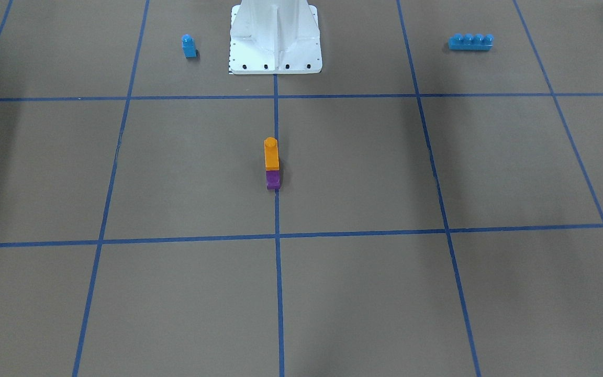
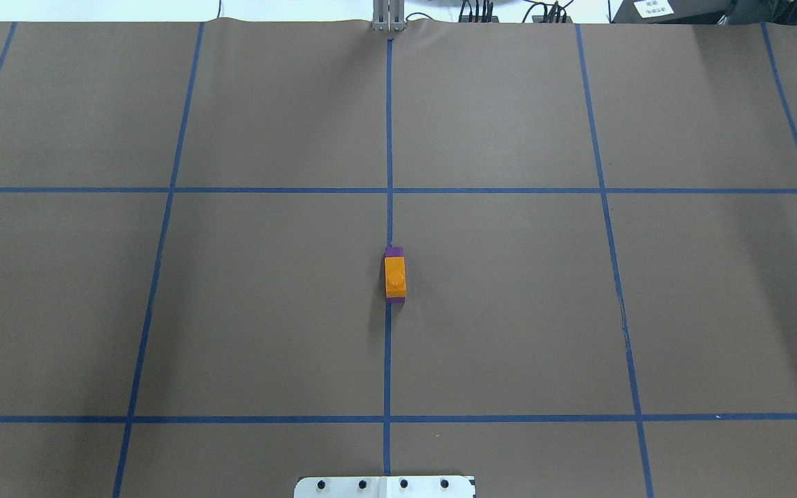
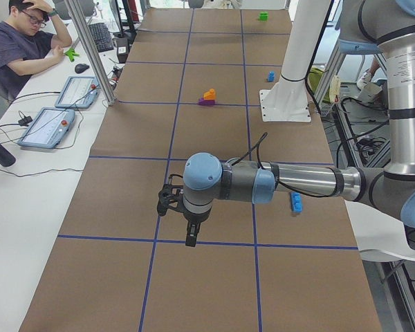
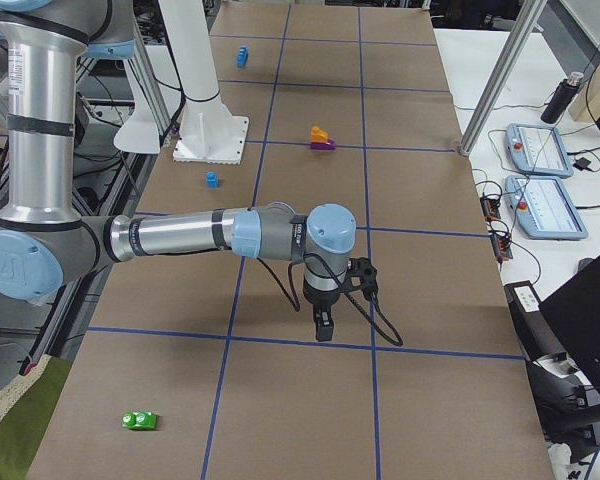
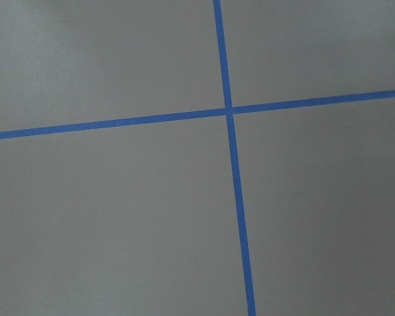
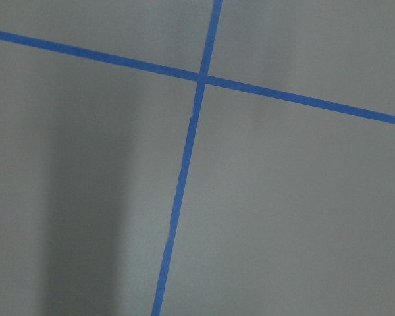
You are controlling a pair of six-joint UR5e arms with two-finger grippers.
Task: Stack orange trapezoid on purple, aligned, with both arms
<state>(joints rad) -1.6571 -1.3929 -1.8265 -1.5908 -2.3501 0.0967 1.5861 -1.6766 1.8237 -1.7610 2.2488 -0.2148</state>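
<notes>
A long table [image 2: 267,311] covered in brown paper and marked off by a blue tape grid fills the scene. The left arm [image 3: 297,181] stretches out low over the table's left end. The left gripper [image 3: 191,238] points straight down above a tape line, and only the side view shows it, so I cannot tell how its fingers stand. The right arm [image 4: 180,235] reaches out likewise over the right end. The right gripper [image 4: 323,328] hangs over a tape line, its opening equally impossible to judge. Both wrist cameras see only paper and crossing tape.

A white pedestal [image 1: 275,36] stands on the near edge at the centre. An operator [image 3: 21,41] sits at the bench on the far side, with tablets [image 3: 45,128] in front of him.

A blue four-stud brick [image 1: 470,42] lies on the left, near the left forearm. The orange trapezoid [image 1: 271,155] sits on the purple [image 1: 272,180] at mid-table on the centre line, well apart from both grippers. Seen from overhead, their long sides run in line and purple peeks out at both ends. A blue single-stud block [image 1: 189,46] stands just right of the pedestal. A green brick [image 4: 140,420] lies at the far right end.
</notes>
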